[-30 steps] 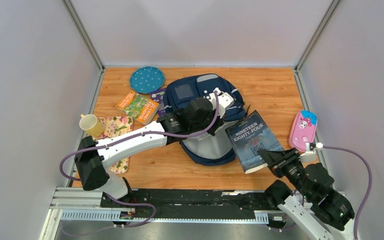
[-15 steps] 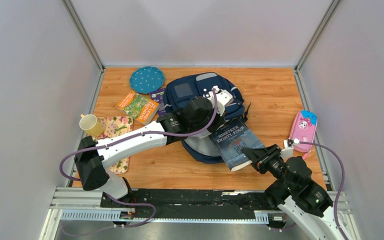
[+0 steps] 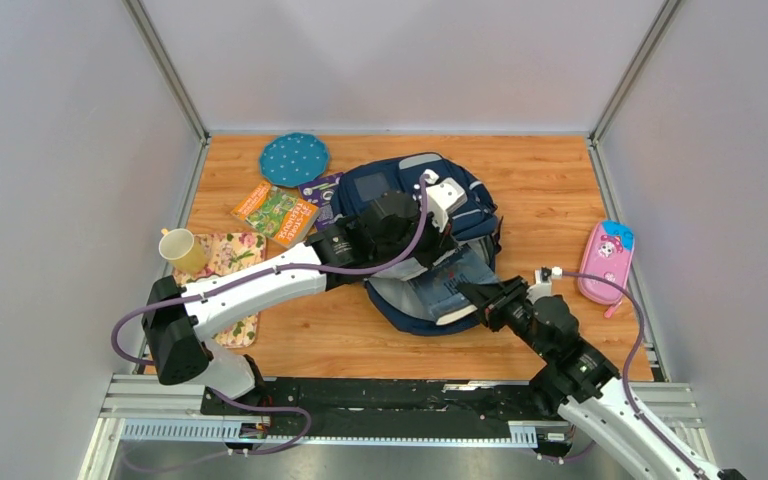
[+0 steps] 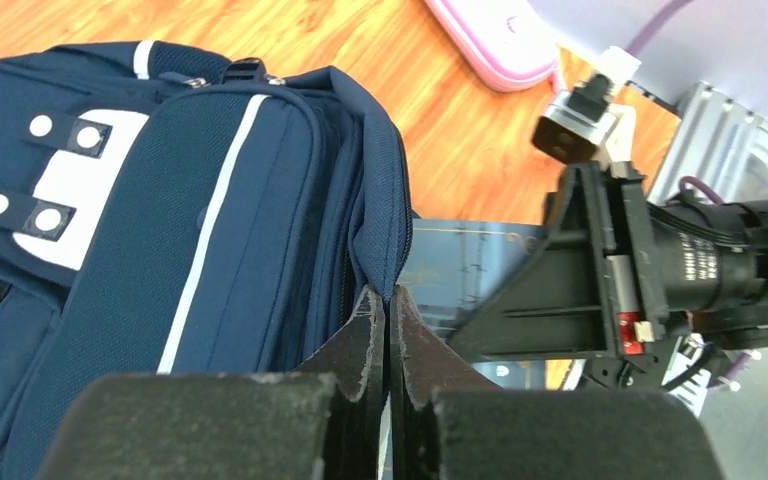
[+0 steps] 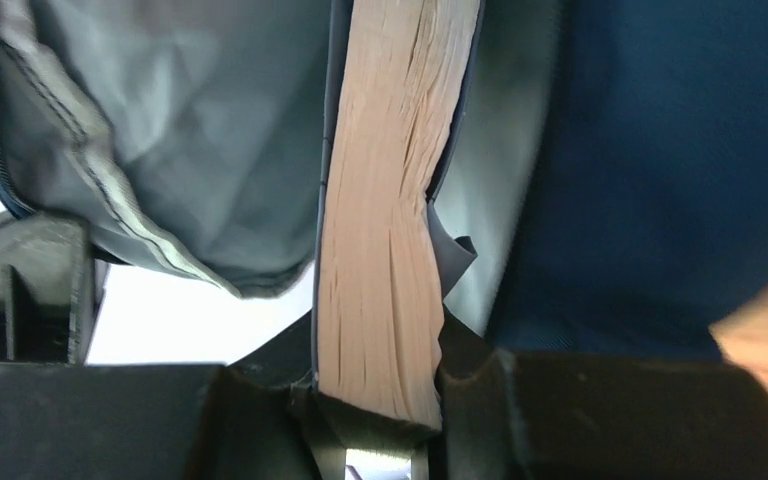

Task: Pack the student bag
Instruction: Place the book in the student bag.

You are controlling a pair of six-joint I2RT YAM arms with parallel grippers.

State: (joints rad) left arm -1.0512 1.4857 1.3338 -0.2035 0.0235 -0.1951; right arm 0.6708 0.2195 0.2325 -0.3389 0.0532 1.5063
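Far left: yellow mug (image 3: 178,247) beside a floral cloth (image 3: 230,255), with an orange booklet (image 3: 275,211) just behind them. All of it sits well apart from the action.
Left gripper (image 4: 388,310): pinched shut on the navy rim of the bag's mouth, holding that edge up.
Student bag (image 3: 400,185): middle of the surface, front pockets up, mouth turned toward the right arm, grey lining (image 5: 190,130) showing inside.
Paperback (image 5: 385,250): partway into the mouth, page block between the lining and the navy wall.
Right gripper (image 3: 480,297): clamped on the paperback's near end.
Pink pencil case (image 3: 605,262): far right, well apart.
Risk one: a leading corner could snag a fold of the loose lining, and the paperback would jam or twist in the grip.
Risk two: the thin pinch on the rim could slip, dropping the mouth shut onto the cover.
Risk three: a hard push could slide the whole bag instead of seating the paperback.
Risk four: the two wrists are close, so a clash is possible.
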